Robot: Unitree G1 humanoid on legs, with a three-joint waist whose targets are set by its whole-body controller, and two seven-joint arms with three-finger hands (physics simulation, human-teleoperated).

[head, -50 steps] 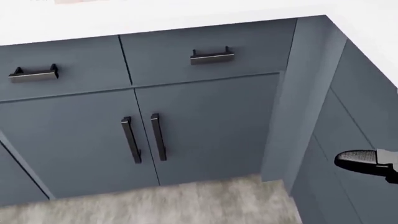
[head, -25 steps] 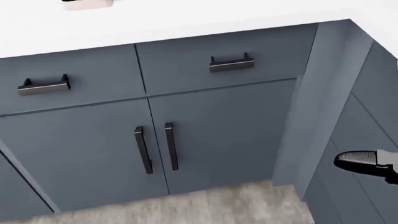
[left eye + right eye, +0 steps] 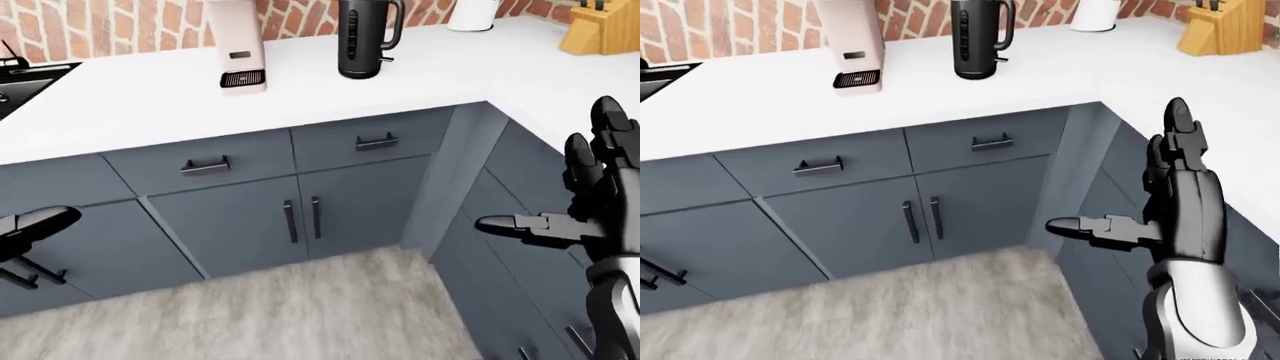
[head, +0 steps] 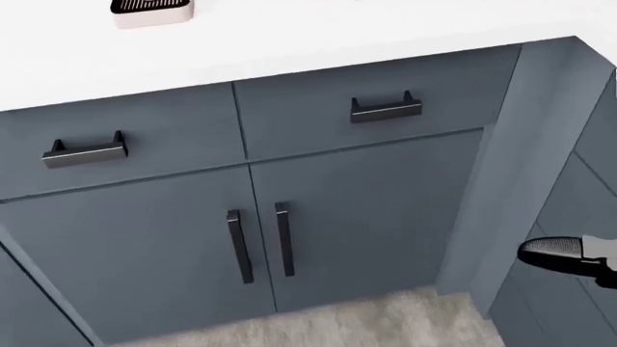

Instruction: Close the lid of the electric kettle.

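Note:
The black electric kettle (image 3: 365,37) stands on the white counter (image 3: 300,90) by the brick wall, at the top of both eye views. Its top is cut off by the picture's edge, so the lid does not show. My right hand (image 3: 1130,180) hangs open low at the right, fingers pointing up and thumb out to the left, far below the kettle and beside the corner cabinets. In the head view only its thumb tip (image 4: 559,254) shows. Just a dark part of my left hand (image 3: 35,223) enters at the left edge of the left-eye view.
A pink coffee machine (image 3: 238,45) stands left of the kettle. A wooden knife block (image 3: 600,30) and a white jug (image 3: 470,13) sit at the top right. Grey cabinets (image 4: 367,210) with black handles run under the L-shaped counter. A black sink (image 3: 25,79) lies at the left.
The head view has shifted: the cabinets slide right and down in the picture and the pink machine's base comes in at the top. My right thumb keeps its place.

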